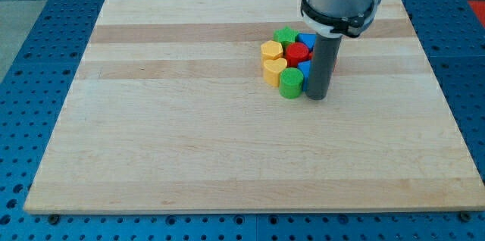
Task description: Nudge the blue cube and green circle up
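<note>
The blocks sit in one tight cluster right of the board's middle, toward the view's top. The green circle [290,82] is at the cluster's bottom edge. The blue cube [305,69] is just right of it, partly hidden behind my rod. My tip [317,96] rests on the board directly right of the green circle and just below the blue cube, close to or touching both. A red block [295,54] sits in the cluster's middle.
Two yellow blocks [271,49] [273,70] form the cluster's left side. A green block [285,35] and a blue block [307,41] are at its top. The wooden board [189,135] lies on a blue perforated table.
</note>
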`<state>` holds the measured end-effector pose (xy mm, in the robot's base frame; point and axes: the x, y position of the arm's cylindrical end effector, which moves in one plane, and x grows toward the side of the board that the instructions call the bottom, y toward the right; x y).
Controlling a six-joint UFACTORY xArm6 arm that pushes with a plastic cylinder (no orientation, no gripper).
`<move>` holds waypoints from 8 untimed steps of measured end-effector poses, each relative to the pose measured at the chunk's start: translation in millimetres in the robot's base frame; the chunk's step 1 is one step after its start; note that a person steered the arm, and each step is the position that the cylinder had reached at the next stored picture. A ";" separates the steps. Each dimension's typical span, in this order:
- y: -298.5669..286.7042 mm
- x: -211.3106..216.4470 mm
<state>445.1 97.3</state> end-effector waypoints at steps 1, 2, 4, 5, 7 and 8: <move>-0.1 0.0; -0.5 15.9; -23.6 27.0; -28.4 26.7; -28.5 12.7; -29.4 5.7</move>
